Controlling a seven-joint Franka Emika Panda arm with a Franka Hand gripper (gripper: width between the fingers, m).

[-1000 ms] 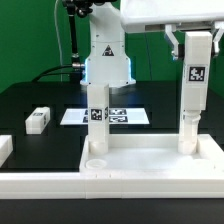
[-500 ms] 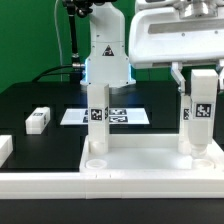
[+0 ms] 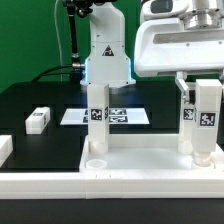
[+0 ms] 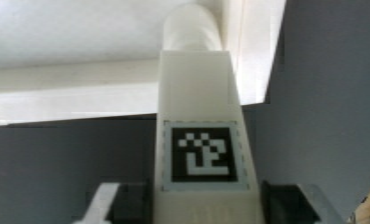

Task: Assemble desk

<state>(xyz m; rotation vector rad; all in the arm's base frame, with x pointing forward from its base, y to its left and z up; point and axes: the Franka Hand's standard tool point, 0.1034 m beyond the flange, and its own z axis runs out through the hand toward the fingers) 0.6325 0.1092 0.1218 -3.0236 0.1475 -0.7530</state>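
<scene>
The desk's white panel [image 3: 140,158] lies flat at the front with its raised rim up. Two white tagged legs stand upright in its far sockets, one on the exterior view's left [image 3: 97,125] and one on the right [image 3: 186,128]. My gripper [image 3: 204,90] hangs over the panel's right end, shut on a third leg [image 3: 207,125] that it holds upright. That leg's lower end is down at the panel's right side. In the wrist view this leg [image 4: 203,110] runs away from my gripper [image 4: 203,208], and a dark finger [image 4: 125,205] presses on each side of it.
A loose white leg [image 3: 38,120] lies on the black table at the exterior view's left, and another white piece [image 3: 5,148] sits at the left edge. The marker board [image 3: 125,116] lies behind the panel. The arm's base [image 3: 106,55] stands at the back.
My gripper has come down and moved a little toward the exterior view's right with the leg in it. The leg's lower end now reaches the panel. The standing legs have not moved.
</scene>
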